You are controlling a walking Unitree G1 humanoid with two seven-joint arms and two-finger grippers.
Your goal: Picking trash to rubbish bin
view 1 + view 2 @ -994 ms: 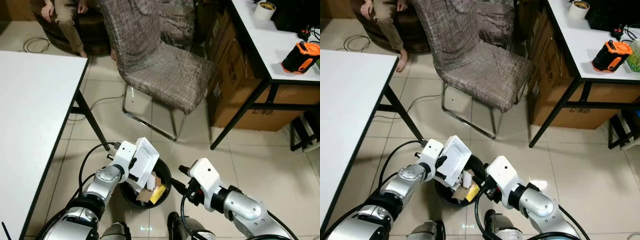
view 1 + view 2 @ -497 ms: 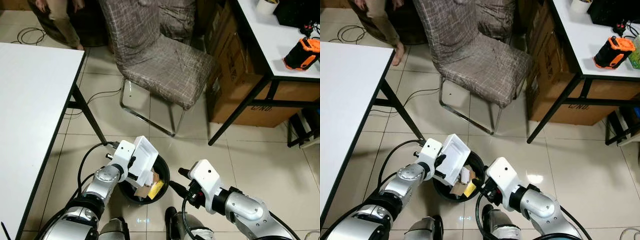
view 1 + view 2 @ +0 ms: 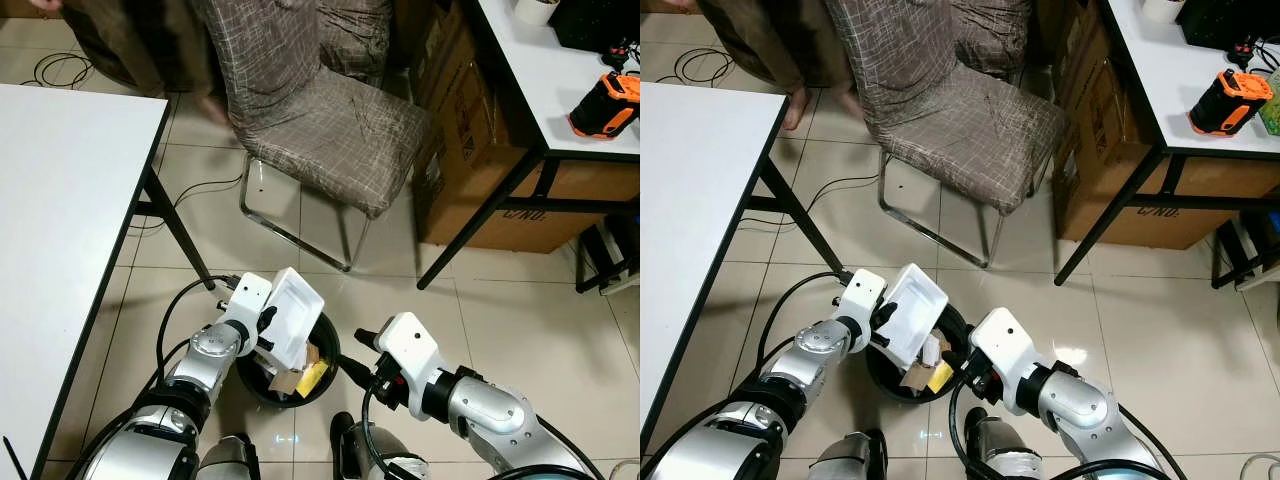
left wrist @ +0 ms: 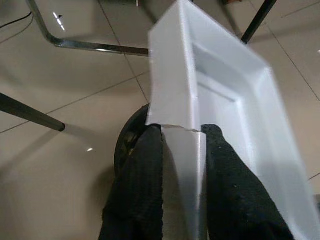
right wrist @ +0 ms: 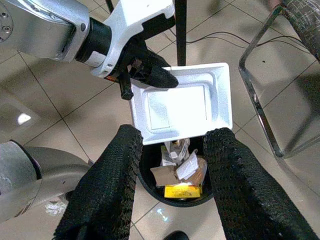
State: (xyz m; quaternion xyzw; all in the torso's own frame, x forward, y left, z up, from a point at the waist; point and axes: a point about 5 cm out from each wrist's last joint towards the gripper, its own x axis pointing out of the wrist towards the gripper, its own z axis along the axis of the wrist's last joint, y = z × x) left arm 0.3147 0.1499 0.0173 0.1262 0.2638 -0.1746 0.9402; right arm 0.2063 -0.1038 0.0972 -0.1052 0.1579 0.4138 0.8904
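Note:
A white foam tray [image 3: 293, 317] is pinched by its edge in my left gripper [image 3: 264, 327], which is shut on it, tilted over the small black rubbish bin [image 3: 320, 385] on the tiled floor. The bin holds cardboard scraps and a yellow packet [image 3: 313, 378]. In the left wrist view the two black fingers [image 4: 137, 195] clamp the tray's rim [image 4: 180, 150]. My right gripper [image 3: 352, 370] hovers at the bin's right edge, open and holding nothing. Its wrist view looks down between its fingers [image 5: 112, 185] onto the foam tray [image 5: 182, 107] and the bin [image 5: 148, 176].
A grey plaid chair [image 3: 340, 140] stands just beyond the bin. A white table [image 3: 60, 230] is on the left, its black leg [image 3: 180, 235] near my left arm. Another table [image 3: 560, 90] with an orange tool [image 3: 605, 103] and cardboard boxes [image 3: 480, 170] stands right. A person's legs [image 3: 790, 60] are far left.
The tray in my left gripper has tipped slightly further over the bin. The person at the far left has shifted their legs. My right gripper has barely moved.

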